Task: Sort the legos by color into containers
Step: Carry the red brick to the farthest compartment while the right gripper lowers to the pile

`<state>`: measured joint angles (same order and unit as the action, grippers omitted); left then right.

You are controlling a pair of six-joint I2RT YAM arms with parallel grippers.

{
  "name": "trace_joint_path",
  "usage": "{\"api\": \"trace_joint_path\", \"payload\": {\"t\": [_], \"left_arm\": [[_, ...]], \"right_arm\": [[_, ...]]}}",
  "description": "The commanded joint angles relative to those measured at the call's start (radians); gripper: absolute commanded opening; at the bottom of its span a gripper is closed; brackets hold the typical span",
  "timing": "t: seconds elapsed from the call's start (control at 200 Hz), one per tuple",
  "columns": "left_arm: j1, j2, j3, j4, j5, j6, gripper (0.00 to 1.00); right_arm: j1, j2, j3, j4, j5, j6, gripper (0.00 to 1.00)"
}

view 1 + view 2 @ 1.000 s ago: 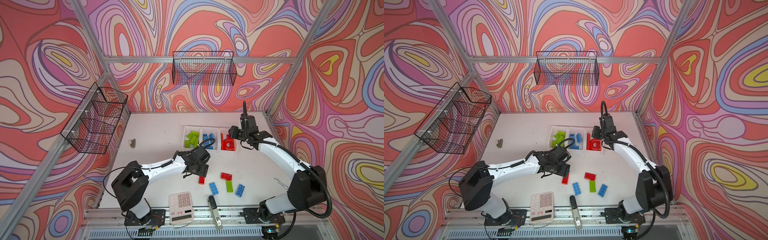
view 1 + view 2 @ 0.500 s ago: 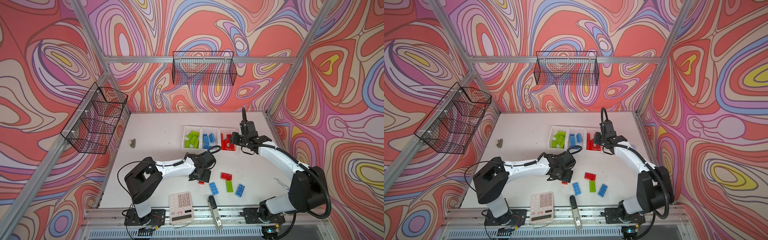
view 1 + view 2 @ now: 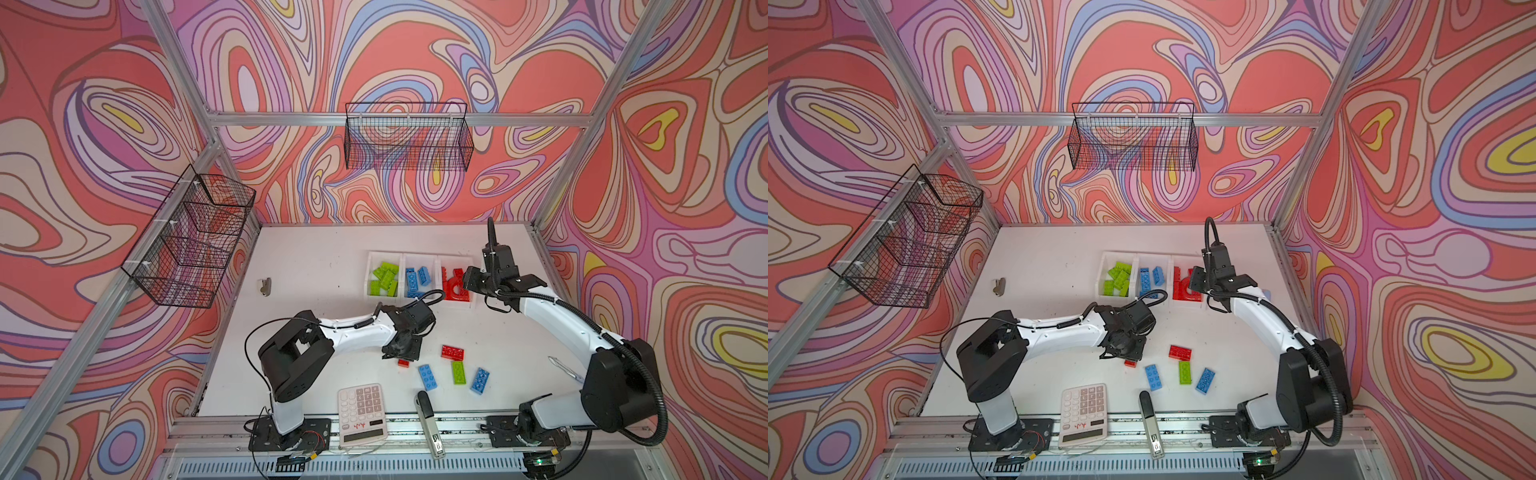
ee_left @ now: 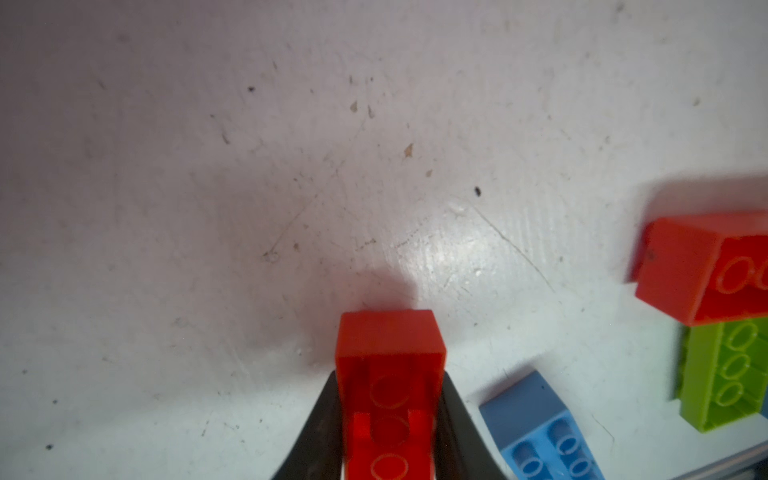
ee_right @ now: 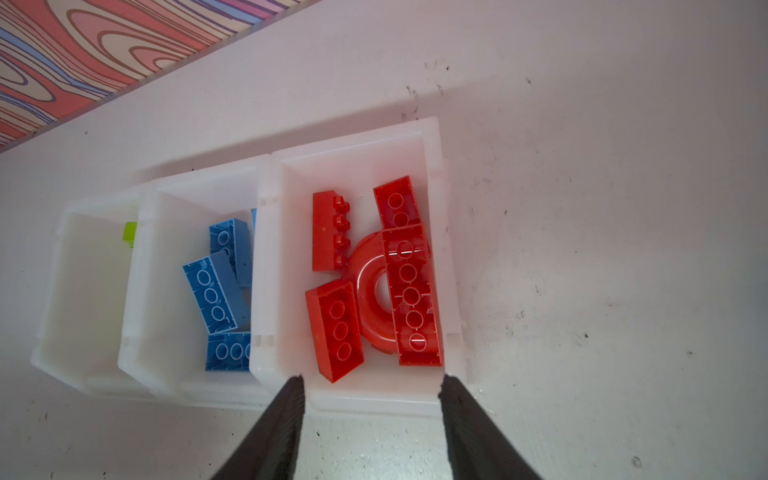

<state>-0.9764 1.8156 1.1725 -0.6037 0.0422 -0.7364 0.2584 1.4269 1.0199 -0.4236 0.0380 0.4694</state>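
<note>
- The left arm's jaws are gripping a small red studded plastic brick point(image 4: 390, 399), pressing on both of its long sides, with its hollow underside facing the wrist camera.
- In a top view that brick point(image 3: 403, 363) is peeking out just below the black wrist, in the lower middle of the white counter point(image 3: 316, 266).
- The right arm's jaws are standing apart and holding nothing. They are hovering at the near edge of the red-filled bin, which is part of the three joined white plastic containers point(image 5: 353, 147).
- In both top views the containers are sitting in the upper middle of the counter. Lime green bricks point(image 3: 384, 276) are lying in the left bin and blue bricks point(image 3: 417, 276) in the middle one. Red bricks and a red arch piece point(image 5: 370, 291) are lying in the right bin.
- Four loose bricks are lying right of the gripped one: a red brick point(image 3: 453, 352), a blue brick point(image 3: 428, 377), a green brick point(image 3: 459, 372) and another blue brick point(image 3: 480, 380).
- A white-pink calculator point(image 3: 363, 414) and a black-grey stapler point(image 3: 428, 424) are lying at the counter's lower edge.
</note>
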Motion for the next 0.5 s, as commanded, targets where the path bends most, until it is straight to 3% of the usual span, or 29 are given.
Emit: {"api": "trace_joint_path", "payload": {"t": [0.0, 0.175, 0.496], "left_arm": [[-0.003, 0.014, 0.038, -0.043, -0.027, 0.019, 0.20], [-0.002, 0.024, 0.099, -0.076, -0.038, 0.052, 0.17], [0.048, 0.090, 0.388, -0.084, -0.058, 0.148, 0.17]], "right_arm": [[-0.012, -0.026, -0.020, -0.001, 0.017, 0.006, 0.56], [-0.026, -0.043, -0.040, 0.006, 0.014, 0.007, 0.56], [-0.119, -0.110, -0.113, 0.019, -0.038, 0.007, 0.56]]}}
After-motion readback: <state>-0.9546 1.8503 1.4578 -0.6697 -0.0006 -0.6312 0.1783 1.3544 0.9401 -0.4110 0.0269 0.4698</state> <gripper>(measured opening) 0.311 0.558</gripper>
